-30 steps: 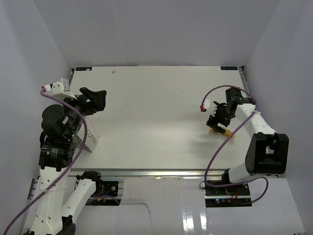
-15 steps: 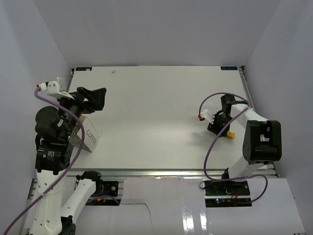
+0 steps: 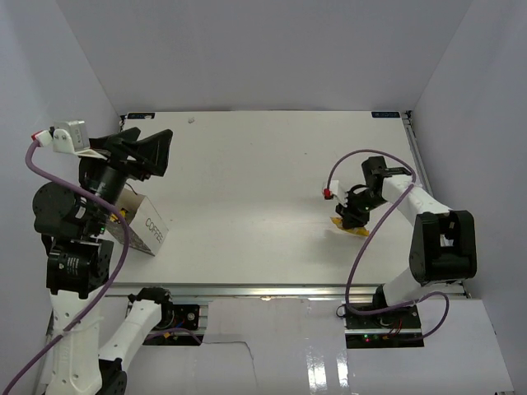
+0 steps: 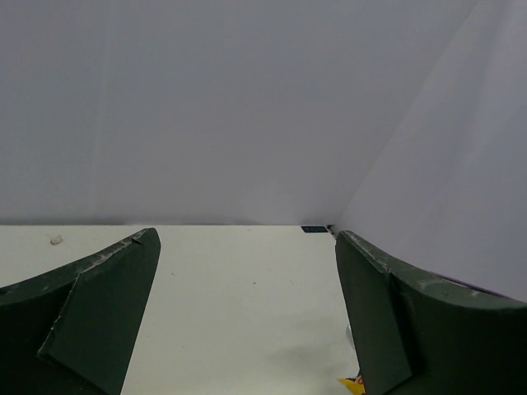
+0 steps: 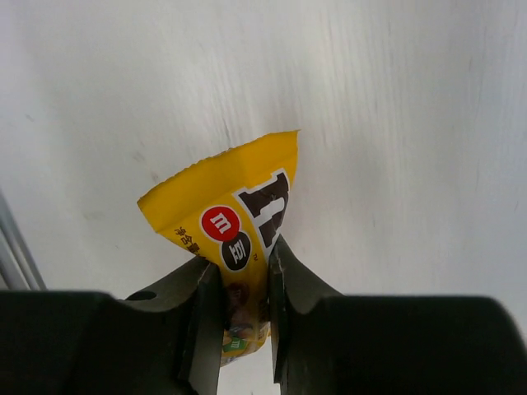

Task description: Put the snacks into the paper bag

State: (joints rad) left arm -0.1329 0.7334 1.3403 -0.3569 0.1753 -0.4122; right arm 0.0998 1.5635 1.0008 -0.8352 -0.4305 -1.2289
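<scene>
One yellow packet [image 5: 239, 226] is pinched in my right jaws [image 5: 241, 276], not yet in the bag [image 3: 146, 229]; my left jaws [image 4: 244, 271] stand wide.

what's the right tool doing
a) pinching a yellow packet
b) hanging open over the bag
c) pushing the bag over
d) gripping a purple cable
a: in the right wrist view the right tool is shut on the yellow packet, squeezing its lower end from both sides.
</scene>
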